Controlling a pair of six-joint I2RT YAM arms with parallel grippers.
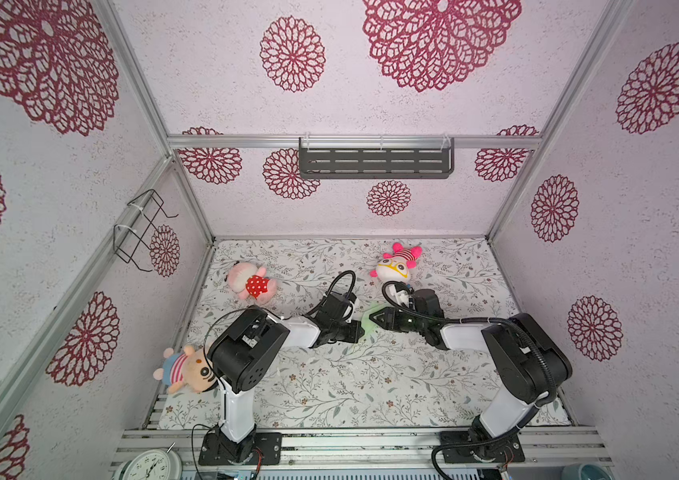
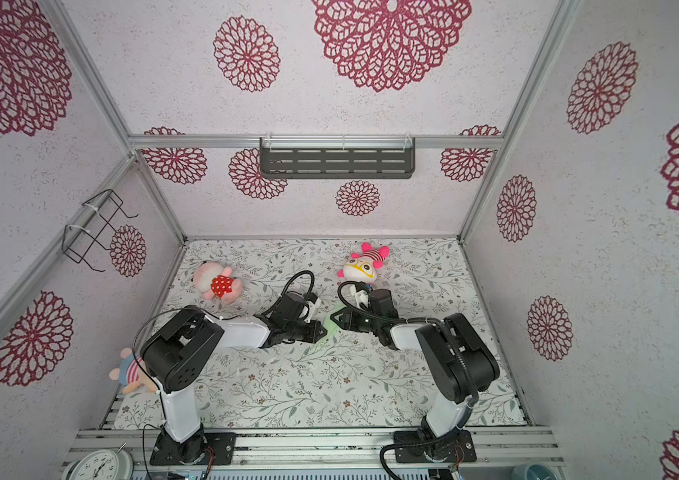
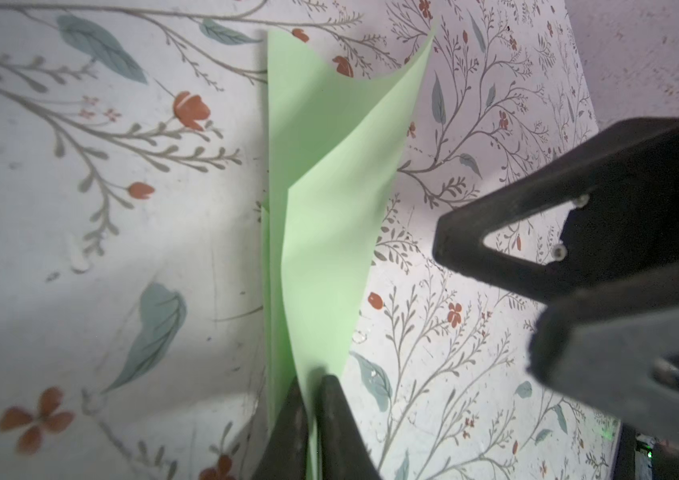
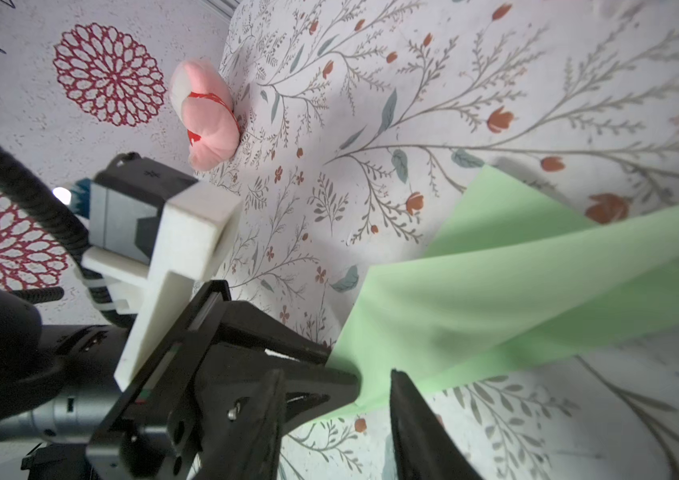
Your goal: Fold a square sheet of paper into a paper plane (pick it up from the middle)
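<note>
The pale green sheet of paper lies mid-table, folded into a narrow, dart-like shape with one flap standing up off the mat. It also shows in the right wrist view as the paper, and in both top views as a small green patch between the two grippers. My left gripper is shut on the paper's near end, and the sheet runs out between its two black fingers. My right gripper is open. Its jaws stand either side of the paper's corner and the left gripper's tip, without pinching. The right gripper also shows in the left wrist view, beside the paper.
Three plush toys lie on the floral mat: a pink one in a red dotted dress, one with yellow glasses behind the right wrist, and a striped one by the left arm's base. A clock sits at the front left.
</note>
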